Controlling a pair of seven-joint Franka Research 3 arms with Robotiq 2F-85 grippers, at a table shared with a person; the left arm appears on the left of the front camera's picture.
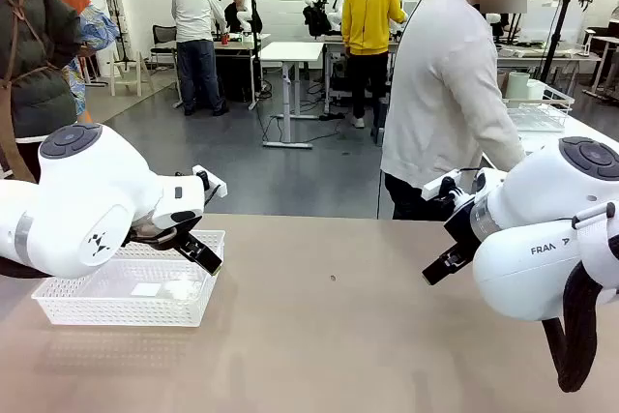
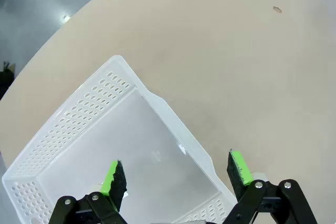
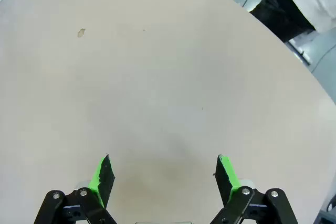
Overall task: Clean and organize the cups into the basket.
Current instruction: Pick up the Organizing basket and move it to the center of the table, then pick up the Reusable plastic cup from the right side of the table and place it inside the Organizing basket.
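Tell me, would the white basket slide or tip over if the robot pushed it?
It would probably slide, not tip: the basket is low and wide, sitting flat on the smooth table. It is likely very light, being thin plastic full of holes. Its walls may bend a little if squeezed.

- You'll find the basket [image 1: 116, 311] on the left side of the tabletop [image 1: 338, 336], toward the far edge, standing flat with its open side up.
- It is white, shallow and rectangular, with rows of small holes in its walls and a smooth, translucent floor.
- Its long sides run left to right.
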